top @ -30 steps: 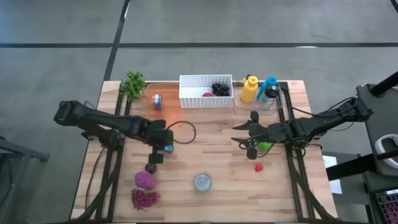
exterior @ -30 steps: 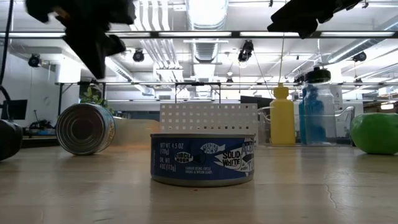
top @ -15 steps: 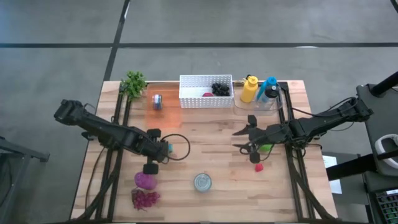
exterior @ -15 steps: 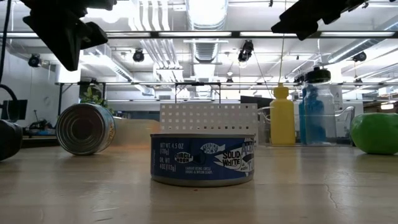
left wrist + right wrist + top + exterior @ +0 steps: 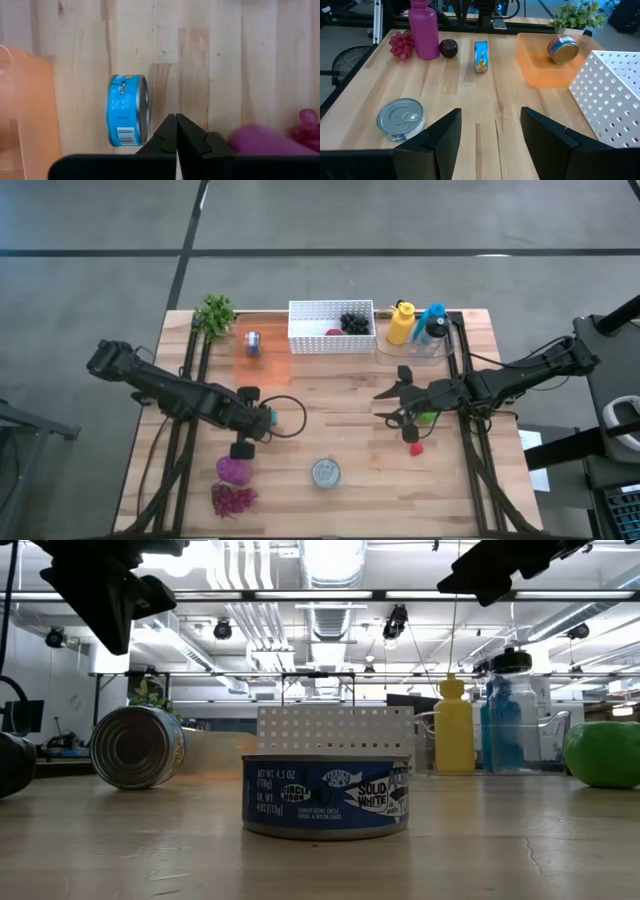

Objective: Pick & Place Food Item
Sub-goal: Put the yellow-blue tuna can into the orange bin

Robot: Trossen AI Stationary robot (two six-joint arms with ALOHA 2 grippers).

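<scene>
1. Left arm has pulled back toward its own side of the table since a second ago and then stopped. The left gripper (image 5: 176, 122) is pinched fully shut on nothing and hangs over bare wood. The right arm has barely shifted.
2. Nearest the front edge are the tuna can (image 5: 325, 472), the purple grapes (image 5: 233, 500) and the purple bottle (image 5: 232, 469). None of them is touched. A low sweep by either arm could knock the bottle rolling.
3. Next back, the plum (image 5: 243, 450) and the blue can (image 5: 127, 117) lie just beside the left gripper. The can stands on its rim, so a brush from the shut fingers would likely send it rolling.
4. Mid-table on the right, the right gripper (image 5: 490, 116) has its fingers about half spread and empty, above the boards. The green fruit (image 5: 428, 417) sits under that arm's wrist, with the red berry (image 5: 416, 448) near it. I cannot tell which food is meant to be picked; these two are the closest candidates.
5. Judged risk: the fruit lies behind the fingertips, so the arm must back up first. It is round and smooth, and an off-centre squeeze could squirt it away. The berry is small and easily missed or crushed.
6. At the far edge, the white basket (image 5: 331, 328) already holds dark grapes and something red. The water bottles (image 5: 415, 325) stand just beside it, and a wide carry could clip them or the basket wall.
</scene>
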